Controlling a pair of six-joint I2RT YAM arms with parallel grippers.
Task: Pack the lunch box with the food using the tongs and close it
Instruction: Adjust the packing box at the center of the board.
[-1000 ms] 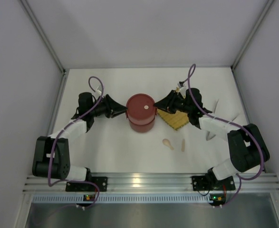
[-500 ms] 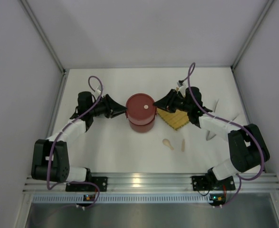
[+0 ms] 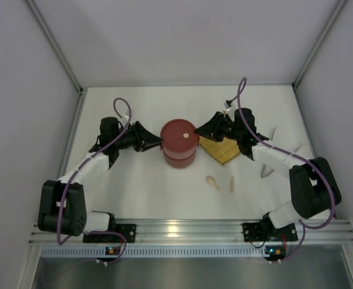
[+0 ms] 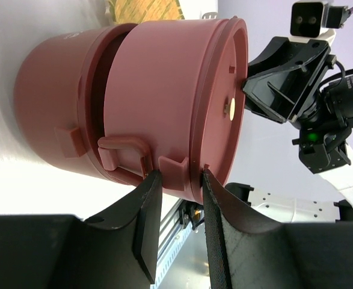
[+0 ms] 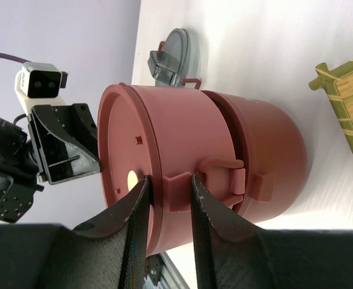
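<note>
The maroon lunch box (image 3: 179, 142) stands mid-table, its two tiers stacked and the flat lid with a pale dot on top. My left gripper (image 3: 157, 143) is shut on a small side tab under the lid rim (image 4: 173, 171). My right gripper (image 3: 200, 132) is shut on the matching tab (image 5: 177, 188) on the opposite side. In the left wrist view a dark gap (image 4: 101, 72) shows between the upper and lower tier. The silvery tongs (image 3: 265, 171) lie at the right, partly under my right arm. The food is out of view.
A yellow woven mat (image 3: 220, 150) lies just right of the box. A beige spoon (image 3: 213, 182) and a short stick (image 3: 231, 183) lie in front of it. A grey clip-on lid (image 5: 175, 54) lies left of the box. Walls enclose the table.
The lid's pale dot has drifted slightly to the right, and my left arm's elbow has shifted a little outward. Both grips hold as before.
</note>
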